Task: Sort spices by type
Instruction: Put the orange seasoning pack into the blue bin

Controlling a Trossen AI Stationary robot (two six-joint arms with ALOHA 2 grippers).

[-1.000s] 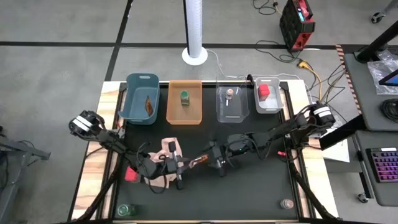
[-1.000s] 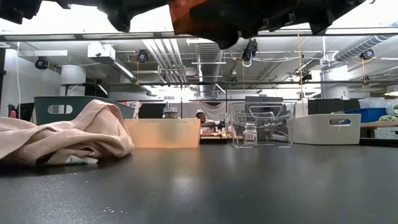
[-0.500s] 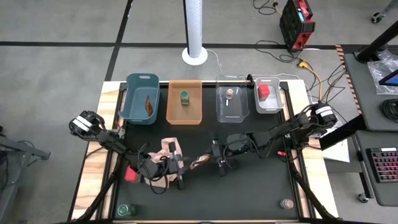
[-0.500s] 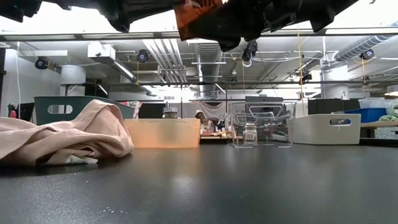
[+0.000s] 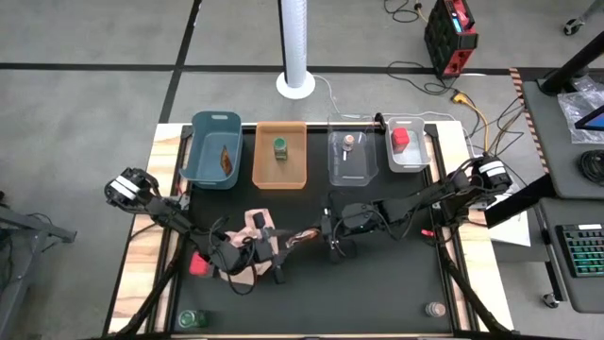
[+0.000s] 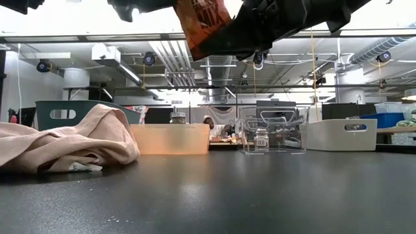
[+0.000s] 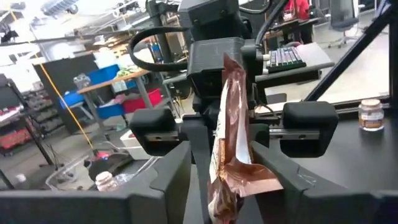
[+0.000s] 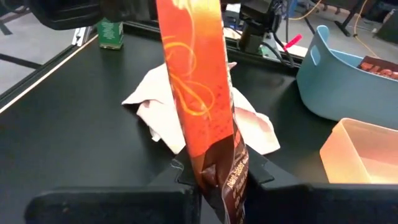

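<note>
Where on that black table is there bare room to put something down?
The near strip between the green-capped jar and the tan-lidded jar is bare, as is the band before the clear bin. It is crowded mid-table, where both tools hold the foil packet beside the pink cloth.

Robotics lab or workshop: exposed ducts (image 6: 218,62) and pipes running overhead at upper center of the low view, workbenches and blue storage crates (image 7: 109,79) sitting behind, a keyboard (image 5: 582,253) lying at right edge, cables (image 5: 469,102) trailing across grey floor.
</note>
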